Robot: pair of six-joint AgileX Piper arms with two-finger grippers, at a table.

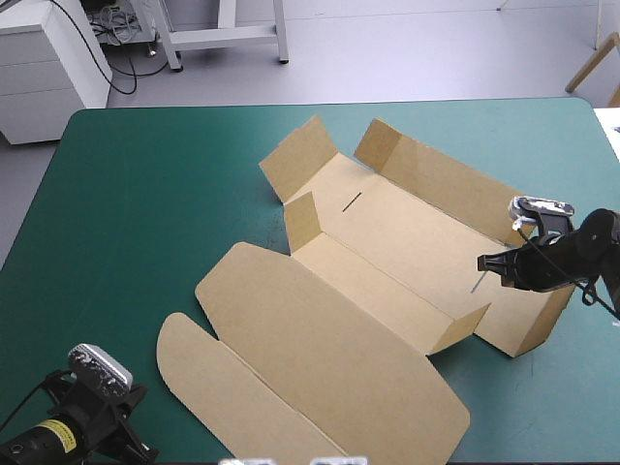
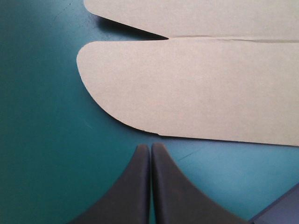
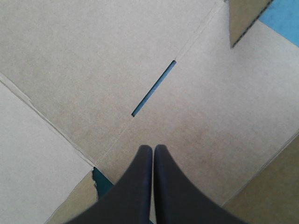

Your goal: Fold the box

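**Right gripper**: the black fingers are pressed together into one point and hold nothing. They are poised over the floor of the box, just short of a narrow slot. The tip does not touch the board.

**Left gripper**: likewise pressed together and empty. It is over the teal-green table, just beside the edge of the rounded flap.

**Box:** it lies right of the table's centre, with only its far long wall raised. The lid lies flat toward the near edge, with the rounded flap beyond it.

**Risks (judged):**
- A pointed tip bearing on the floor could skid the whole sheet across the smooth cover.
- The tip could also catch in the slot and tear it.
- The raised wall is not tucked, so a nudge might let it fall outward.
- A push by the left gripper under the flap could shove the lid instead of lifting it.

**Views:**
- The high view alone shows the whole layout and both arms well apart.
- The right wrist view alone shows the cover through the slot and a rough cut corner near the fingers.
- The left wrist view, like the high view, shows the cut that parts flap from lid.
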